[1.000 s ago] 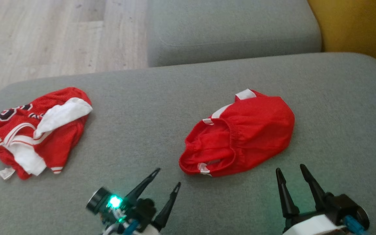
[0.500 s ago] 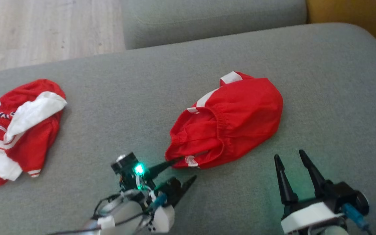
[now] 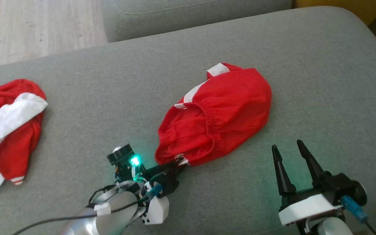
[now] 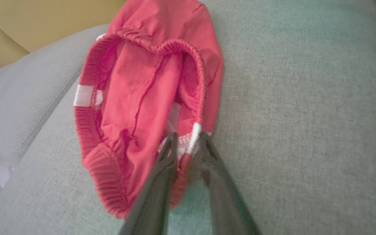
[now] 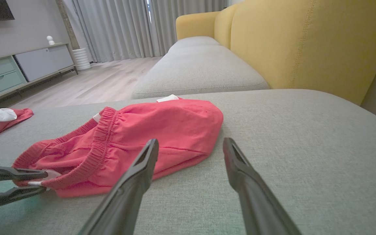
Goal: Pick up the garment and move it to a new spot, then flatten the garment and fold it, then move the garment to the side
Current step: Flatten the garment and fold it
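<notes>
One red garment (image 3: 217,111) lies crumpled in the middle of the grey cushion (image 3: 321,81) in front of you. Its elastic waistband gapes toward the robot, and white stripes show at its far edge and at its near hem. Look at that near hem: the left gripper (image 3: 179,161) has its two dark fingers either side of the white-trimmed edge, close together, with a fold of fabric between them. From the left wrist view you see the white trim sitting right in the narrow gap; whether the fingers actually press the cloth you cannot tell from these views. The garment rests on the cushion. A green light (image 3: 134,160) glows on the left wrist and tints the cushion beside it

Your right gripper (image 3: 287,144) is over bare cushion, just off the garment's near right side, with its fingers spread wide apart and nothing between them. Its wrist view looks between them at the garment's rounded end

Further out, a red-and-white cloth bundle (image 3: 8,130) lies bunched at the cushion's left end, well apart from the garment. Beyond the cushion you see another grey seat (image 3: 191,16), pale wooden floor (image 3: 28,26) to the left, and a yellow sofa back (image 5: 305,42) to the right
</notes>
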